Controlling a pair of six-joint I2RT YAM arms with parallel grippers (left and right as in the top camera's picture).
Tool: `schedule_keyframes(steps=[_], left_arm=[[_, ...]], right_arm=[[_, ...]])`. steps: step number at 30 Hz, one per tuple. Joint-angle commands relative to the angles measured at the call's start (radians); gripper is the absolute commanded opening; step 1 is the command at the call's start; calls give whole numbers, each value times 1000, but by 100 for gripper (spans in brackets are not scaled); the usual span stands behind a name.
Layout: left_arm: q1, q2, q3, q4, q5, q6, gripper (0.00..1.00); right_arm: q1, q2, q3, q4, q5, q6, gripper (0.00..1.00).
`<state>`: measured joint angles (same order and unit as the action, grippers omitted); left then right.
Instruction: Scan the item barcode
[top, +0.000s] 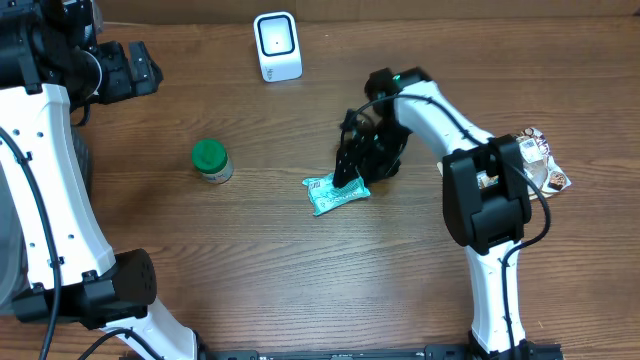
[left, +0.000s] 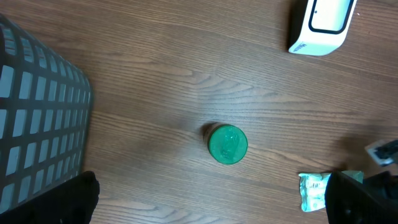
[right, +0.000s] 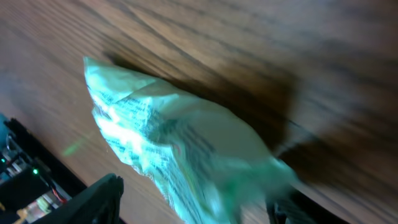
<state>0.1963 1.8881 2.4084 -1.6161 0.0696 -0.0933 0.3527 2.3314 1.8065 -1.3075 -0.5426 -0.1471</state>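
Observation:
A crumpled green packet (top: 335, 193) lies flat on the wooden table near the middle. My right gripper (top: 350, 175) reaches down onto its right end. In the right wrist view the packet (right: 180, 149) fills the space between the two dark fingers, and the left finger (right: 99, 199) still stands a little apart from it, so my right gripper (right: 196, 208) is open around it. The white scanner (top: 277, 46) stands at the back of the table. My left gripper (top: 130, 70) hovers open and empty at the far left, high above the table (left: 211, 211). No barcode is readable.
A small jar with a green lid (top: 211, 160) stands left of the packet, also in the left wrist view (left: 227, 144). A brown-and-white snack packet (top: 540, 160) lies at the right edge. A grey mesh basket (left: 37, 124) sits at the left.

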Motion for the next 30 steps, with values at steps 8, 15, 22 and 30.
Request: schedule_keyframes(steps=[8,15,22,30], left_arm=[[-7,-3,1,1,-6,19,100],[-7,-3,1,1,-6,19,99],[-7,-3,1,1,-6,19,100],[-7,-3,1,1,-6,19,100]], right_arm=[[-13,-14,-55,47,-6,50,32],[-15,-14,-53,58,-39,49,4],[-16,-49,23,32,-146,34,4],[-50,-265,110,-8,-229,-11,4]])
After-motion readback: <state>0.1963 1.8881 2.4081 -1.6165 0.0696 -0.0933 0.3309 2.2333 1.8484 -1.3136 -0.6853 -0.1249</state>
